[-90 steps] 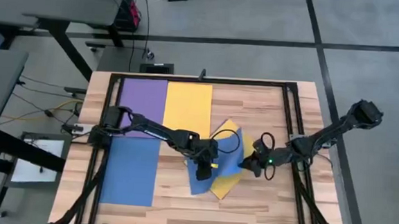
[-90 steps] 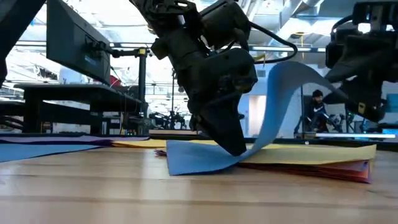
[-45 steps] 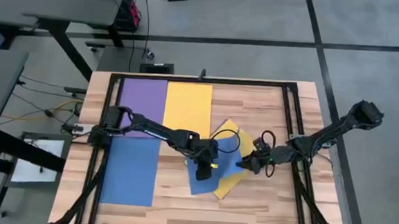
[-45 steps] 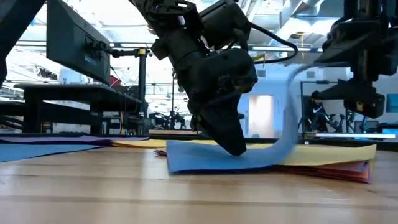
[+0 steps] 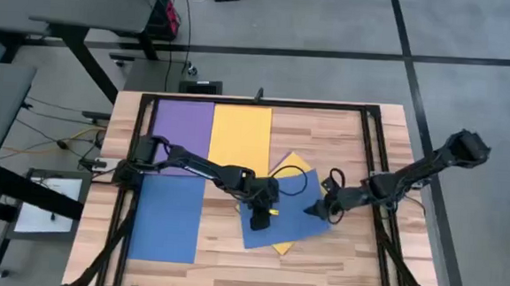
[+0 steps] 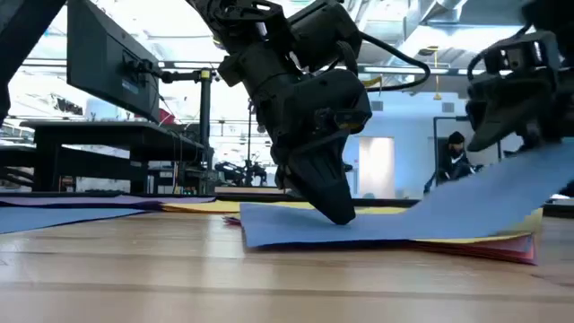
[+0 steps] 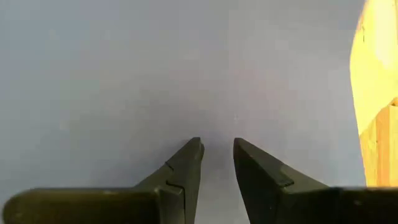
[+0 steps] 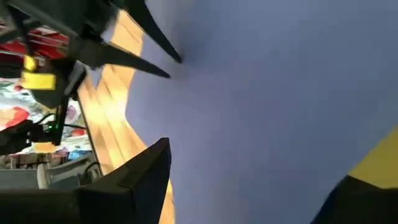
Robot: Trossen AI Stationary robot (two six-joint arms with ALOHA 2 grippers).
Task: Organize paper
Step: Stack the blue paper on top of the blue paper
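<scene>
Left claw (image 5: 259, 221) is tip-down on the loose blue sheet (image 5: 288, 212) mid-counter, fingers nearly together with a thin gap per the left wrist view, pinning the sheet to the wooden counter (image 5: 344, 135) rather than gripping it. Right claw (image 5: 324, 209) is at that sheet's right edge, open, with the edge still raised off the pile; low view shows the blue sheet (image 6: 377, 224) flat under the left claw (image 6: 339, 213) and sloping up toward the right claw (image 6: 516, 135). Right wrist view shows blue paper running between its fingers, which are wide apart, so open over the sheet. Under the blue sheet: a yellow sheet (image 5: 291, 166) lying askew, corners poking out at the far and near sides, plus a red-pink sheet (image 6: 502, 248) visible at the bottom of the pile in the low view. Already laid out flat on the left: purple sheet (image 5: 183, 137) and yellow sheet (image 5: 239, 136) side by side at the far edge, another blue sheet (image 5: 166, 217) nearer, below the purple one
</scene>
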